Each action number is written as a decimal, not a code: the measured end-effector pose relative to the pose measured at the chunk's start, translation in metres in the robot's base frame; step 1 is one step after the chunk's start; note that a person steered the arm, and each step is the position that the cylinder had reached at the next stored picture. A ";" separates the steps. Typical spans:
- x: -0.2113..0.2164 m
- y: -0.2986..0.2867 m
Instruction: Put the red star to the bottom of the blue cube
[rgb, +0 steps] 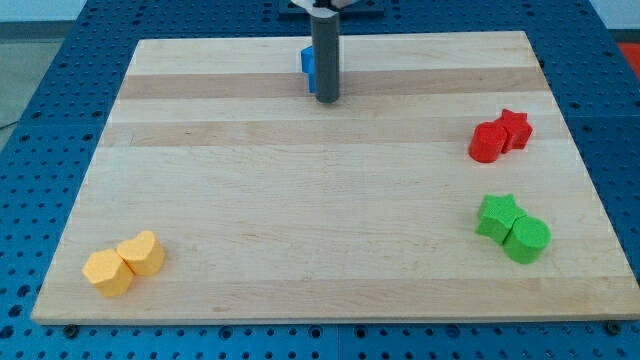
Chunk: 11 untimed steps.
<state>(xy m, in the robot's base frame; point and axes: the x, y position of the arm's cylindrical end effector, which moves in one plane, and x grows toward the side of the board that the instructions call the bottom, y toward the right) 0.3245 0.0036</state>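
The red star (515, 127) lies near the board's right edge, touching a red cylinder (488, 142) on its lower left. The blue cube (309, 66) sits near the view's top centre, mostly hidden behind my rod. My tip (327, 99) rests on the board just below and right of the blue cube, far to the left of the red star.
A green star (498, 217) and a green cylinder (527, 240) touch at the lower right. Two yellow blocks (143, 252) (107, 272) touch at the lower left. The wooden board (300, 200) lies on a blue perforated table.
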 end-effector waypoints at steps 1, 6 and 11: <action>0.000 0.054; 0.093 0.284; 0.069 0.286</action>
<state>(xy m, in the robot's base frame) 0.3932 0.2894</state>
